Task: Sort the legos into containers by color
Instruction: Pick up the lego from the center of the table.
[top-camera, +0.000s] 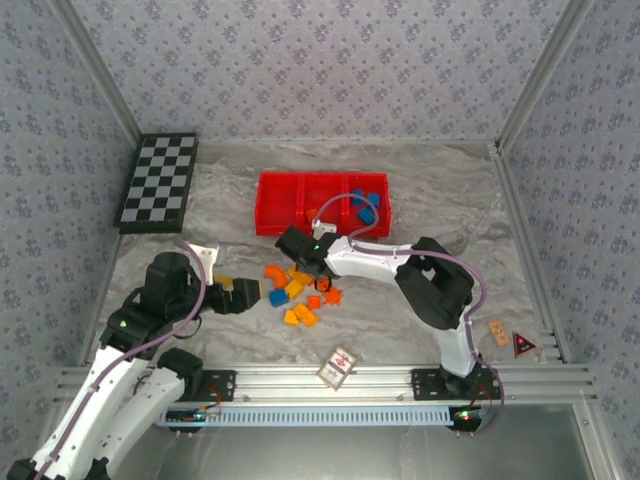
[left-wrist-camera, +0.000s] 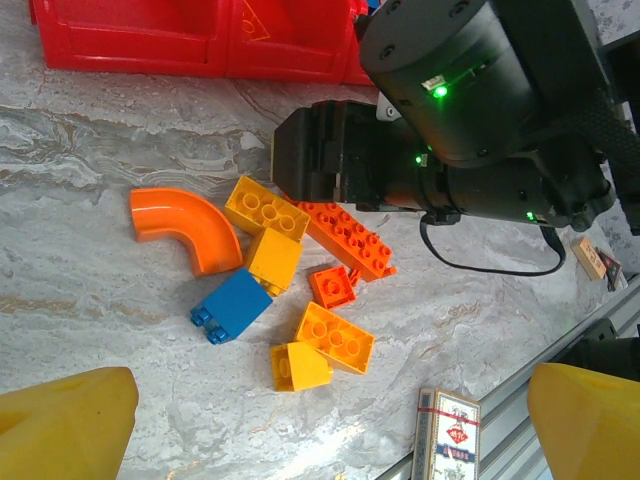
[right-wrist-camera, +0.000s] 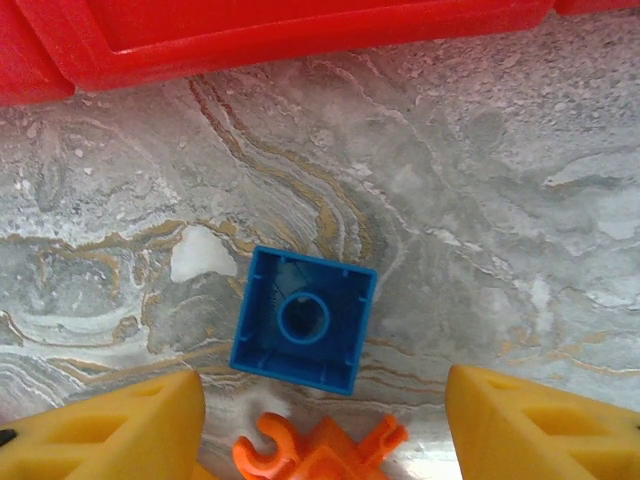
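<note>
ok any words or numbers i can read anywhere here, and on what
None can be read.
patterned card, by the rail: red and white print, too blurred to read.
small tan tag, on the table: dark marks, too small.
triangular red sign, beside it: symbol too small to make out.

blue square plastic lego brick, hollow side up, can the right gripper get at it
Probably yes: the blue brick lies uncovered ahead of the right gripper's spread yellow fingers, though a small orange plastic piece sits beside it.
</note>
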